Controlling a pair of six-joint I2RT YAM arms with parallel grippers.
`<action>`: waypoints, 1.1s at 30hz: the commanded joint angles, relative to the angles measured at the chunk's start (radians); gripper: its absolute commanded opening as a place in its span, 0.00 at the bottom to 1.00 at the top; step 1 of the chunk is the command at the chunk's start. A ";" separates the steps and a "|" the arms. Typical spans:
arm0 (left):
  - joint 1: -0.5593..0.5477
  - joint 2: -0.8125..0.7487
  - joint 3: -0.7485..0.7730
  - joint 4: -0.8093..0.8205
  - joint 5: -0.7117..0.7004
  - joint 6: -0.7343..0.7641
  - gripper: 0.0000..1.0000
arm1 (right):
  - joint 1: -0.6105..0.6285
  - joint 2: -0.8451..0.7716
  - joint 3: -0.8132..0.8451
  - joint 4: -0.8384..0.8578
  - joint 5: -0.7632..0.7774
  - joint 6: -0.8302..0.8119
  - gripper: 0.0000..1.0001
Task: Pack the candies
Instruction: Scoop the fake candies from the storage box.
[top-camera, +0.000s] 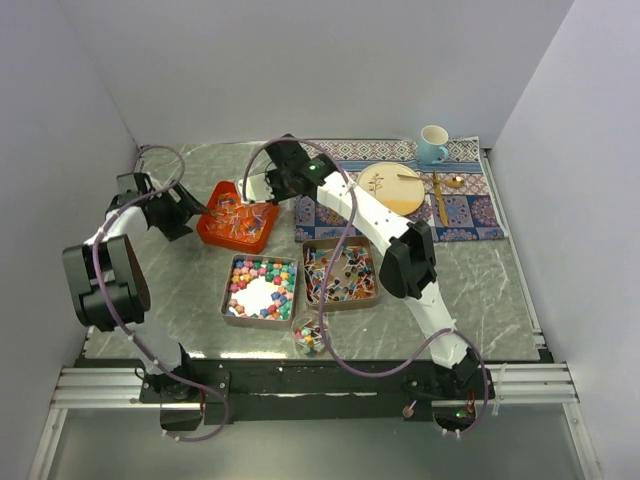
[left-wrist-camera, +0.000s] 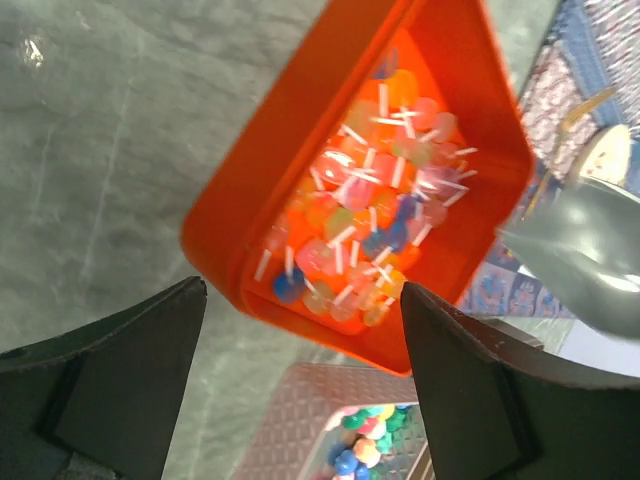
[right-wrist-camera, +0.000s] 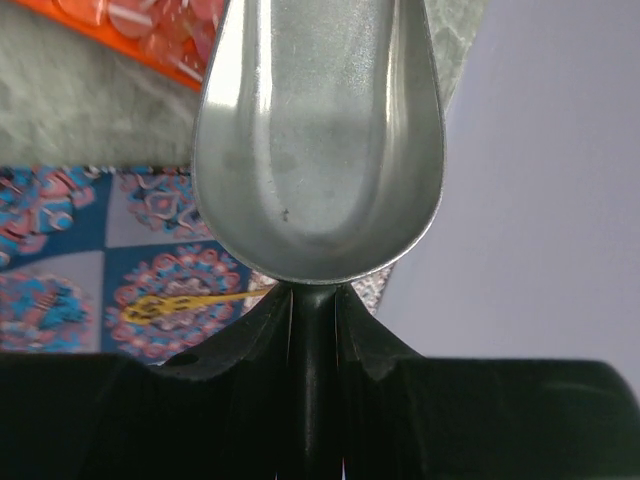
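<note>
The left pincer (left-wrist-camera: 300, 295) stands wide open just beside the orange tray (left-wrist-camera: 290, 140) of candies (left-wrist-camera: 365, 215) — left of centre in the overhead view. The right pincer (right-wrist-camera: 315, 300) is clamped on a metal scoop (right-wrist-camera: 320, 140) — beside that tray.

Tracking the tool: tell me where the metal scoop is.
Top view: the metal scoop is held by the right end effector, at the orange tray's far right edge, beside the patterned mat.
</note>
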 joint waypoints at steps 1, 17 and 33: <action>0.007 -0.124 -0.061 0.110 -0.044 -0.091 0.85 | 0.010 0.051 0.058 0.026 0.075 -0.200 0.00; -0.054 -0.119 -0.168 0.110 -0.122 -0.134 0.79 | 0.053 0.163 0.070 0.147 0.284 -0.520 0.00; -0.059 0.043 -0.124 0.127 -0.096 -0.252 0.50 | 0.092 0.221 0.105 0.153 0.232 -0.705 0.00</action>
